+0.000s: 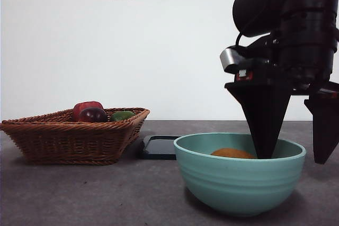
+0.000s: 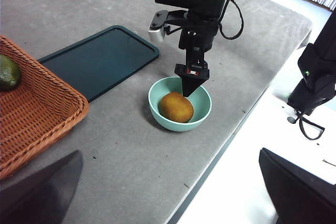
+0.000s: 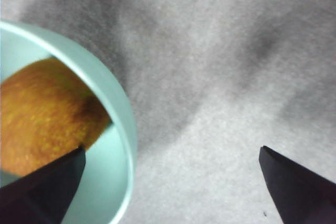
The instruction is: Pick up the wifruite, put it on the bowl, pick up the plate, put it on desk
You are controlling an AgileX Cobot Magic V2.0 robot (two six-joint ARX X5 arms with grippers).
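Surface: grey, mottled, carried everything.

Basket: wicker, stood to one side, well apart from the bowl, holding a red fruit, a dark purple one and a green one. Not part of the job.

Plate: black, flat on the surface between basket and bowl, untouched. Its rim lay low and flush, so a jaw would likely have had little to get under; a shallow approach could have skidded it toward the basket.

Bowl: mint green, upright, near the surface's edge (left wrist view). The fruit sat inside it, so the first half of the task looked done.

Right gripper: jaws spread wide, holding nothing. One jaw reached down inside the bowl just beside the fruit; the other hung outside the wall, so the jaws straddled the rim. Main risk, in my judgement: any sideways move before a clean lift would have caught the rim, dragging or tipping the bowl and rolling the fruit out. The edge being close made that worse.

Left gripper: waited high and well back, jaws apart, empty.
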